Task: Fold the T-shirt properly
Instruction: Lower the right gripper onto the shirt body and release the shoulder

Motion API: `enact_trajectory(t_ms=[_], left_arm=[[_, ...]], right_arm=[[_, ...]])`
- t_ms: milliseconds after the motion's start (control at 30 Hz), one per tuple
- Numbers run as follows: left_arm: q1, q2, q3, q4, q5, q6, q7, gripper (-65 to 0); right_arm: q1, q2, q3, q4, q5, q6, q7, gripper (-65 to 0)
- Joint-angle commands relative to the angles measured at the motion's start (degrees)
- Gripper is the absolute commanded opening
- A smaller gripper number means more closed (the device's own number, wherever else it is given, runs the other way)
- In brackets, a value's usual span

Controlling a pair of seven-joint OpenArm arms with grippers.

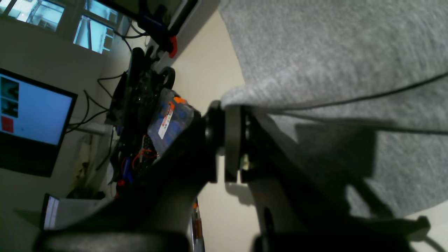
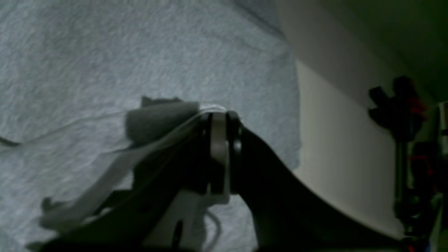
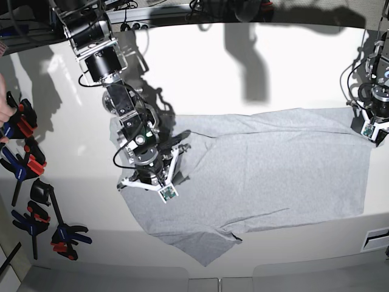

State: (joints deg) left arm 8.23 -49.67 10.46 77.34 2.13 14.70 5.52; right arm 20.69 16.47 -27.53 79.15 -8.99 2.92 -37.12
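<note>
Grey heathered knit fills part of both wrist views. The left gripper is clenched on an edge of the T-shirt: its black fingers meet with a pale pad between them, and a fold of cloth drapes over their tips. In the right wrist view, the right gripper is clamped the same way, pinching a bunched grey fold of the shirt and some whitish edge strips against its pale pad.

From the base view the shirt lies spread across the cream table, plain side up, with soft creases and one sleeve pointing toward the near edge. The right gripper stands at the shirt's left end; the left gripper is at its far right corner. Black-and-orange clamps lie on the table's left side, well apart from the cloth.

A lit monitor and tangled cables show in the left wrist view's background.
</note>
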Motion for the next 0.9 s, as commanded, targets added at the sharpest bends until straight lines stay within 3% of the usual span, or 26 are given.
enact_trajectory(t_ms=[0, 267, 367, 433, 633, 867], left_arm=[[-0.81, -1.44, -0.66, 0.57, 0.33, 0.15, -1.31, -65.0], [-0.81, -1.44, -0.66, 0.31, 0.35, -0.24, -1.36, -65.0], [-0.81, -1.33, -0.66, -0.92, 0.35, -1.22, -1.66, -65.0], [-0.81, -0.81, -0.66, -2.47, 0.35, -1.27, -3.08, -65.0], [-0.85, 2.34, -0.66, -5.16, 0.44, -1.27, -8.44, -65.0], [-3.48, 4.26, -0.66, -5.90, 1.38, -1.29, -9.46, -65.0]], right_arm=[[2.03, 0.20, 0.52, 1.62, -1.55, -2.21, 0.50, -65.0], [2.14, 0.20, 0.52, 3.10, -4.55, -4.44, -1.95, -65.0], [2.12, 0.20, 0.52, 3.10, -6.23, -9.35, -2.58, -65.0], [2.14, 0.22, 0.52, 3.10, -8.35, -10.88, -2.97, -65.0], [2.12, 0.20, 0.52, 3.08, -8.66, -10.23, -3.02, -65.0], [2.12, 0.20, 0.52, 3.08, -7.30, -10.16, -2.82, -65.0]])
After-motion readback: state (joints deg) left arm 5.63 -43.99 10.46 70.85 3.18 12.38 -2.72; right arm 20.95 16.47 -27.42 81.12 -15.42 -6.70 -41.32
